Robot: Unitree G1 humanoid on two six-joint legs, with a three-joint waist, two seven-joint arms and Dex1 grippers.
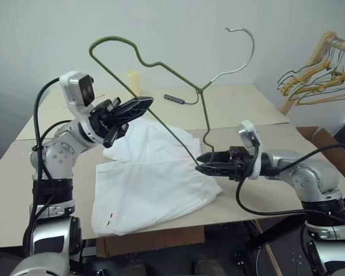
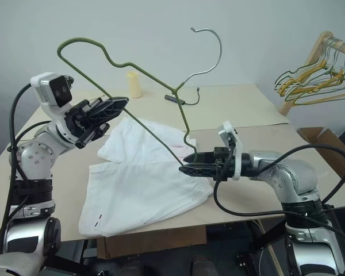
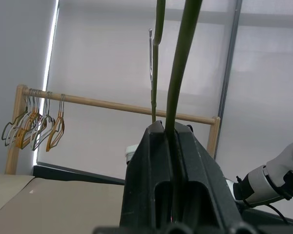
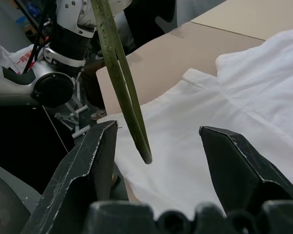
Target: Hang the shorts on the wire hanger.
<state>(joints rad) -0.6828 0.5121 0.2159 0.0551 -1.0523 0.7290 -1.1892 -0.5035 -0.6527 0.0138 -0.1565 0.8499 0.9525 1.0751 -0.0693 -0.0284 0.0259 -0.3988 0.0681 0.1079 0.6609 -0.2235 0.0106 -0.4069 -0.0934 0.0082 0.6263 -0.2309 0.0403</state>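
Note:
The white shorts (image 1: 149, 184) lie spread flat on the tan table (image 1: 247, 106), with a small dark mark near the front hem. The wire hanger (image 1: 200, 89), olive green with a silver hook, is held up tilted over the shorts. My left gripper (image 1: 139, 107) is shut on its long bottom wire, which in the left wrist view runs as the hanger (image 3: 178, 73) out from between the fingers of that gripper (image 3: 171, 129). My right gripper (image 4: 158, 130) is open just above the shorts' right edge. The hanger's (image 4: 118, 73) lower corner hangs between its jaws, touching neither.
A wooden rack with bunched yellow, green and grey hangers (image 1: 322, 75) stands at the far right, above a cardboard box (image 1: 328, 144). A pale yellow cup (image 1: 133, 80) and a small dark object with a cable (image 1: 173, 99) sit at the table's back.

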